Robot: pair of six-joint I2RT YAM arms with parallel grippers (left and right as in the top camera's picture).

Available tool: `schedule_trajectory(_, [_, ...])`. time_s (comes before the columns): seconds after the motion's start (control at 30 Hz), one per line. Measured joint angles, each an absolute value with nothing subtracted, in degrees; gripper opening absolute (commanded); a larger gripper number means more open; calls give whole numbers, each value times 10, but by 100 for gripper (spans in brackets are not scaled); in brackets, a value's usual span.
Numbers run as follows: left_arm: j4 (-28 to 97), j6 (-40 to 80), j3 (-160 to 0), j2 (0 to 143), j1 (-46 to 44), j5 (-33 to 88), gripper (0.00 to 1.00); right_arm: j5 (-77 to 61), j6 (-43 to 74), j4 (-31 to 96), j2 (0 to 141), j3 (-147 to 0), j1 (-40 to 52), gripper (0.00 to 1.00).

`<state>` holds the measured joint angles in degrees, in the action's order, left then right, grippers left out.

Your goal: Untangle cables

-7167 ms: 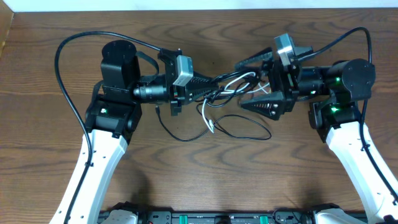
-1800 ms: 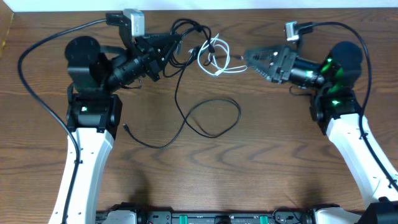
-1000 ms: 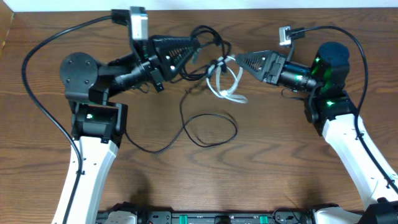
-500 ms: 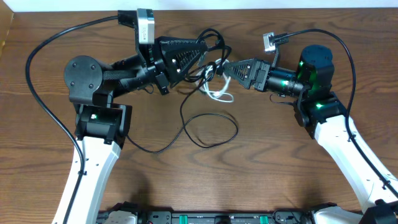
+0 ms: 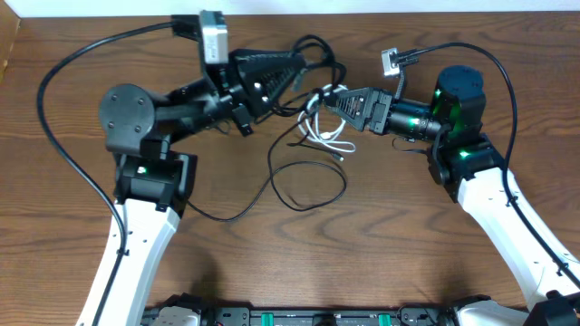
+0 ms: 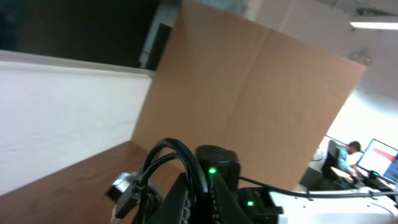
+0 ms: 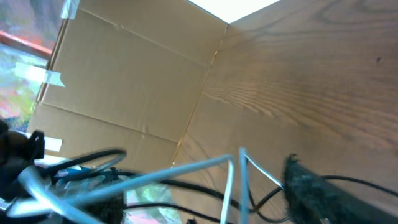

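My left gripper [image 5: 304, 67] is clamped on the thin black cable loops [image 5: 314, 43], my right gripper [image 5: 327, 98], grip unclear, at the thin white cord [image 5: 330, 141]: next, pull them apart.

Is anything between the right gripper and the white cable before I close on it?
Nothing visible. The right gripper sits right at the upper loop of the white cable; the black cables in the left gripper loop close beside it, not between.
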<state>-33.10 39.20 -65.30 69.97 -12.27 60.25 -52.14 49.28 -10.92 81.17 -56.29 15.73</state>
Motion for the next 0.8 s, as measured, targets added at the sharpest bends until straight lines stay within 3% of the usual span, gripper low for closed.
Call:
schedule_trajectory(0.07, [-332,392,-653,700,-140,600,8,-514,485,-110,812,-563,165,35])
schedule_trajectory(0.13, [-333,392,-653,700,-152,599,7,-507,483,-109,812,-563,170,1])
schedule_trajectory(0.4, [-331,392,-653,700,-129,599,8,-493,483,-97,812,-563,149,1])
schedule_trajectory(0.8, [-199,385,-653,700,33,598,8,-568,483,-81,812,-563,37,1])
